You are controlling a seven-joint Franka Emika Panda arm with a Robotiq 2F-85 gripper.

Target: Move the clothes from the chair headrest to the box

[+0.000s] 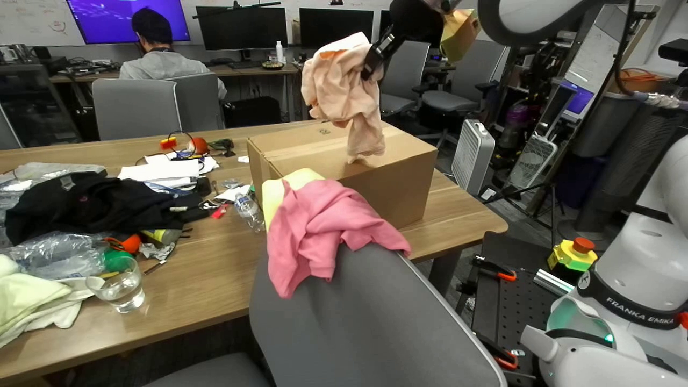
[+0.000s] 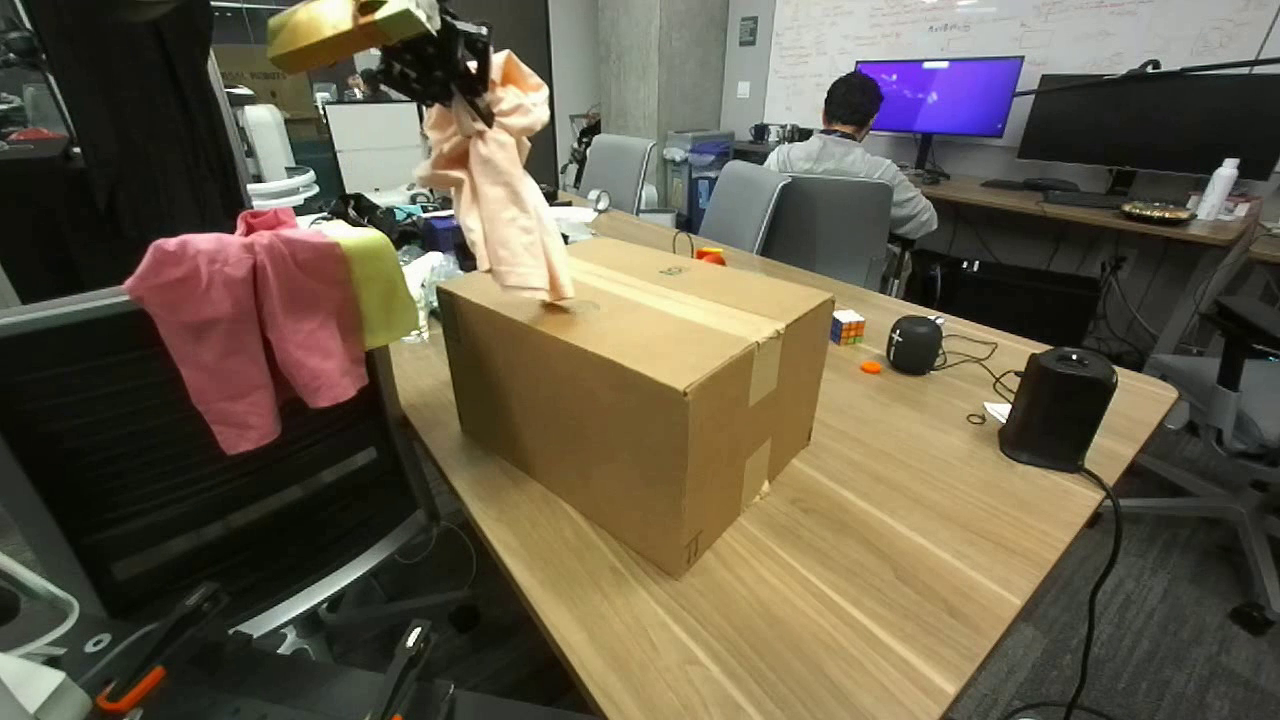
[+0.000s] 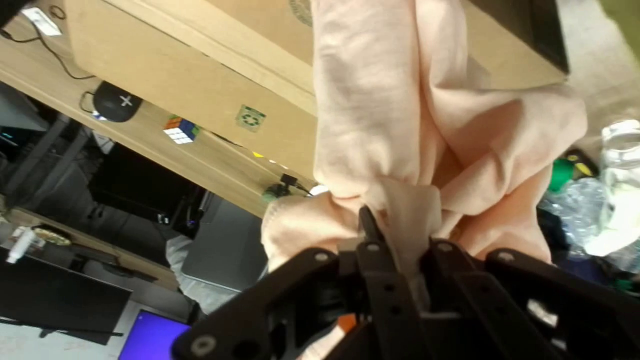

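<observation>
Pincer (image 3: pixel 406 245): clamped on the peach cloth (image 2: pixel 505 210); the wrist view shows you a fold of it nipped between the fingers (image 3: pixel 374 260).
Peach cloth: bunched and hanging above the cardboard box (image 2: pixel 570 400); whether its lowest end touches the cardboard, you cannot tell.
Cardboard box: on the tabletop (image 2: pixel 900 540), its top closed, with tape (image 2: pixel 765 370) running down one end, so you are probably setting clothes onto it, not inside.
Chair back (image 1: pixel 371 306): carries the pink cloth (image 1: pixel 317 226) and the yellow cloth (image 1: pixel 274 196), which look like your next trips.
Box top: likely where you lay the peach cloth in this step.
Long edge: the dangling end hangs close to it, so shift the load toward the middle of the top before you lower.
Dangling end: let it land first, then follow slowly so the folds pile over cardboard rather than overhang.
Fingers: wait for support beneath the bundle, spread them fully, check in the wrist view that no crease clings, then rise.
Side face: a high release near the edge could send soft fabric sliding down it.
</observation>
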